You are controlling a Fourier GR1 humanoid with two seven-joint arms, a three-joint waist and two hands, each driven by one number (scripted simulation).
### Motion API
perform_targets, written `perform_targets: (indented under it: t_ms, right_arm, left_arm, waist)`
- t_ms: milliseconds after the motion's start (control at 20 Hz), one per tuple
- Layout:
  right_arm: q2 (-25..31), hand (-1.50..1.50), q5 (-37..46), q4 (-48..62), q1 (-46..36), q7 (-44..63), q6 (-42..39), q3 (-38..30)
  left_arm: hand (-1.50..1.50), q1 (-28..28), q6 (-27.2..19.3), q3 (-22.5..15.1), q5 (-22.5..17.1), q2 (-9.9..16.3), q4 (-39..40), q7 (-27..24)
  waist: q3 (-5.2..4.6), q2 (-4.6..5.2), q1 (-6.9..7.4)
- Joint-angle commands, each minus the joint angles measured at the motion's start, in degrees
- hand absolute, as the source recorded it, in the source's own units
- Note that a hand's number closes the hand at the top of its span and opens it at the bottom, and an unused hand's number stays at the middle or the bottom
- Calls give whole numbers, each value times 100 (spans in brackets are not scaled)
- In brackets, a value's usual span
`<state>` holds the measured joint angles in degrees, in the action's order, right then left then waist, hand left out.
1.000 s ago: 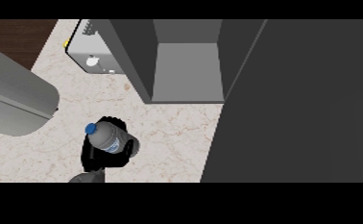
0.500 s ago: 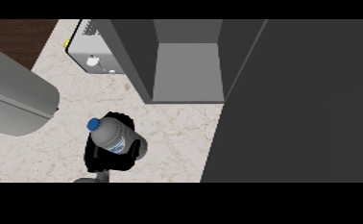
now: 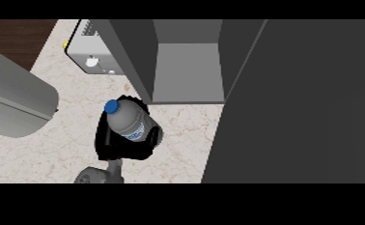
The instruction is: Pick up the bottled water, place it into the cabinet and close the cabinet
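The bottled water [image 3: 132, 125] is a clear bottle with a blue cap [image 3: 112, 106] and a blue label, tilted with its cap toward the far left. My left hand [image 3: 114, 144] is shut on it, black fingers curled round its lower body, above the marbled counter [image 3: 178, 137]. The grey cabinet [image 3: 187, 69] stands open just beyond and to the right of the bottle, and its inside shows nothing. Its dark door [image 3: 292, 103] is swung out and fills the view's right side. My right hand does not show.
A white appliance [image 3: 89, 55] sits on the counter at the cabinet's left side. A large grey rounded body [image 3: 21, 103] fills the left edge. Dark wood [image 3: 28, 35] lies beyond the counter's far left corner.
My left hand has carried the bottle away from me and a little to the right, nearer the cabinet's opening. The cabinet door has not moved.
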<state>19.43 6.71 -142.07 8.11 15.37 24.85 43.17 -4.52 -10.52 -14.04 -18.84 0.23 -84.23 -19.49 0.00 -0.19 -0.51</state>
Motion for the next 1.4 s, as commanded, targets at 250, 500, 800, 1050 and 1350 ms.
perform_targets:
  t_ms: [250, 500, 800, 1050, 1350]
  right_arm:
    - [249, -150, 608, -745, 284, 228, 30, 230]
    - [427, -150, 226, -742, 413, -227, -26, 64]
    - [193, -150, 362, -716, -3, 403, 50, 4]
    - [311, -150, 314, -381, 570, -458, 88, 232]
    - [377, -150, 215, -710, 320, -98, 50, 181]
  left_arm:
    - [150, -1154, -1344, -577, 33, -23, -38, 780]
    - [150, -2080, -1775, -399, 57, -23, 513, 617]
    - [150, -2887, -1926, -76, 254, -23, 1245, 1090]
    - [150, -3528, -1863, 164, 290, 30, 2084, 1040]
    - [150, -4257, -1783, 418, 421, 54, 3616, 555]
  waist:
    - [-2, 2, -38]
    - [4, 7, -95]
    - [-2, 13, -25]
    - [2, 14, -57]
    - [-3, 38, -125]
